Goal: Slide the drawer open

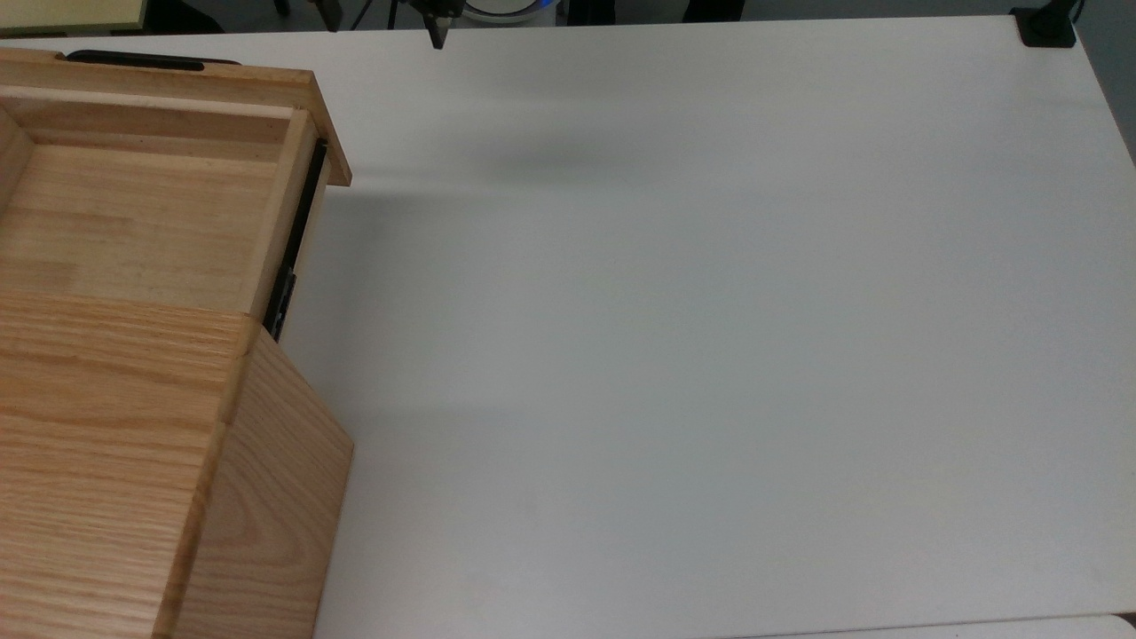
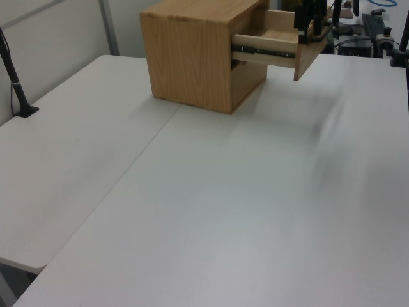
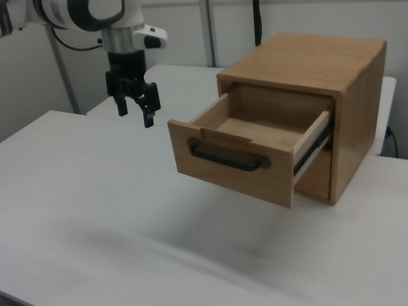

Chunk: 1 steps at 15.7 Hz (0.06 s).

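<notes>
On the white counter (image 3: 76, 210) stands one light oak wooden cabinet (image 3: 331, 70) with one light oak wooden drawer (image 3: 245, 156) slid well out of its upper opening. The drawer's flat front panel carries one thin black metal bar handle (image 3: 223, 159), and a black side rail (image 3: 309, 153) shows between the tray and the cabinet body on the right view's right. The shallow tray holds nothing that can be seen. In the top view the cabinet (image 1: 106, 461) fills the top view's lower left corner and the drawer (image 1: 142, 213) reaches toward the far edge of the counter (image 1: 710, 355), its front panel close to that edge.

One black two-finger hand (image 3: 134, 109) hangs from the white arm (image 3: 83, 13) above the counter, on the right view's left of the drawer front and apart from it, touching nothing. Its fingers point down and stand spread with a gap between them, holding nothing. In the left view the hand (image 2: 305, 19) appears close by the drawer (image 2: 281, 41) at the far end, though how near is hard to judge there.

The counter is bare over most of its surface: wide free room lies on the top view's right of the cabinet and toward the near edge. One black clamp (image 1: 1047, 27) sits at the far right corner in the top view.
</notes>
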### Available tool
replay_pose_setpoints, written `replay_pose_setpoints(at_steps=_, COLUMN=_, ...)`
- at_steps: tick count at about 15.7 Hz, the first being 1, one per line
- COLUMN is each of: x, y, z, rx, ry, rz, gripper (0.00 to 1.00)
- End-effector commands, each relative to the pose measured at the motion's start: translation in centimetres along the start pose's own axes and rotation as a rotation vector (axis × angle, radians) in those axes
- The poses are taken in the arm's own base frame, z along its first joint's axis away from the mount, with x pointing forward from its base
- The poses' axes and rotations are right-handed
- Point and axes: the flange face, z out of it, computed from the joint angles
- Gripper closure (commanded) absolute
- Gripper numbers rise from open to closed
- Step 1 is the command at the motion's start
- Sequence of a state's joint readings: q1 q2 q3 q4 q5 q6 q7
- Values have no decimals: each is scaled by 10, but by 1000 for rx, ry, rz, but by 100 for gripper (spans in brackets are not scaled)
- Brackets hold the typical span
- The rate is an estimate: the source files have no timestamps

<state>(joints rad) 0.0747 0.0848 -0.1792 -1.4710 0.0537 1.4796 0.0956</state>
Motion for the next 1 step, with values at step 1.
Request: replay_pose_setpoints(at_steps=1, x=-5, y=3, z=-7, rx=-35, ry=10, rz=-22, gripper=0)
